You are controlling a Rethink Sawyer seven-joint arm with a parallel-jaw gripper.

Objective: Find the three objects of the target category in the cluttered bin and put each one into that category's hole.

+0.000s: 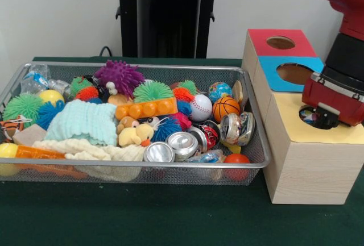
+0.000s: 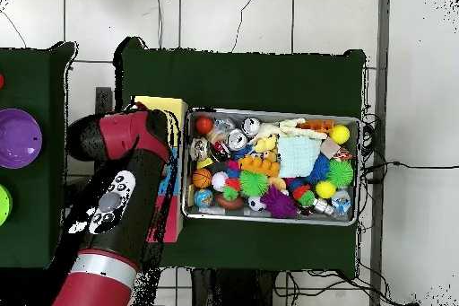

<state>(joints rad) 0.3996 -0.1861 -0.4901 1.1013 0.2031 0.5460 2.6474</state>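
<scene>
The red and black arm (image 1: 341,58) reaches down over the wooden box (image 1: 307,161) that stands just beside the wire mesh bin (image 1: 250,161), and its gripper (image 1: 319,116) sits low over the hole in the box's yellow panel (image 1: 324,135); it is closed, but whether it is grasping anything cannot be told, since the arm's red housing covers it. The box also has a blue panel (image 1: 281,67) and a red panel (image 1: 261,41), each with a round hole, and the arm covers part of the blue one. The bin is packed: a basketball (image 1: 226,108), a baseball (image 1: 200,107) and a small globe ball (image 1: 219,91) crowd together near the box end, an orange-red ball (image 1: 236,161) sits in the near corner, and several crushed cans (image 1: 183,144) lie along the near rim. A purple spiky ball (image 1: 120,75), a green spiky ball (image 1: 152,91), a pale blue knit cloth (image 1: 82,122) and a yellow ball (image 1: 50,95) fill the middle and the other end. From overhead the arm (image 2: 121,186) hides most of the box (image 2: 163,105), leaving only parts of its yellow, blue and red panels showing beside the bin (image 2: 354,217)
</scene>
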